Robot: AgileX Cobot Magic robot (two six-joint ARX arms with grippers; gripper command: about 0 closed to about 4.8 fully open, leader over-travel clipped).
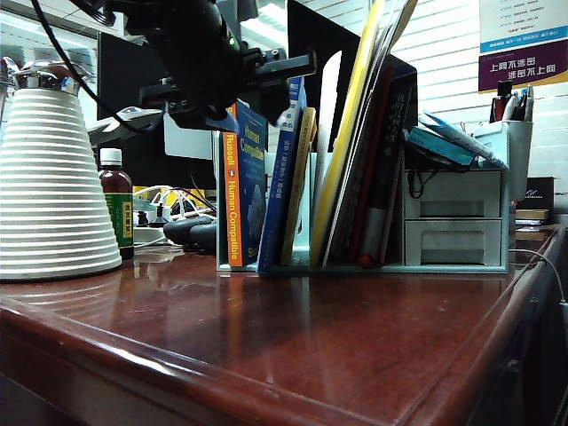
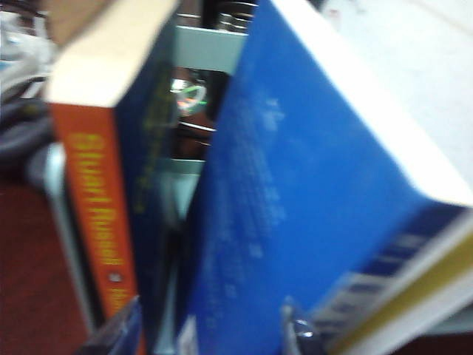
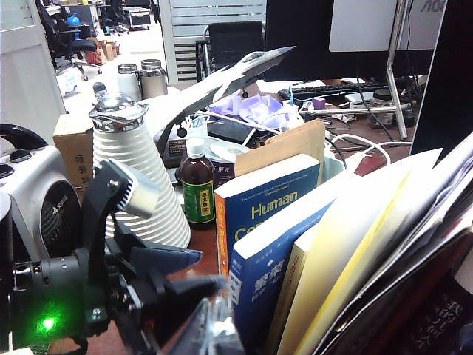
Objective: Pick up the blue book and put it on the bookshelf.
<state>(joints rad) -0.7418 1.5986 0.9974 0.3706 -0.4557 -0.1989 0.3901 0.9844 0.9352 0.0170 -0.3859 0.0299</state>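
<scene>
Slotting the blue book among its neighbours

Leaning in the pale mint-green translucent plastic bookshelf [image 1: 311, 213], the thin bright-blue paperback book [image 1: 282, 177] stands with its foot on the rack's floor and its top tipped over toward the thin yellow-edged book [image 1: 302, 182] beside it. On its other side stands the thick orange-spined "Human Compatible" book [image 1: 241, 186], upright, with a narrow wedge of space between the two. That tilt is not yet the settled rest of a slim volume in its slot: the left tool is only now letting go of it.

The left tool [image 1: 232, 89] hangs above the tops of these two books in the exterior view, its dark arm reaching in from the upper left and angled downward. Its wrist view looks across the blue cover [image 2: 295, 192], with the orange spine [image 2: 96, 222] close by and a fingertip [image 2: 299, 329] close against the book's lower edge. The fingers are opening, letting go of the book.

The right tool [image 3: 196, 296] sits high above the desk, pressed together and holding nothing, judged to be waiting aside. Behind it on the dark red-brown desk [image 1: 266, 337] stand a white ribbed conical jug [image 3: 137, 177] and a small brown bottle [image 3: 196, 185].
</scene>
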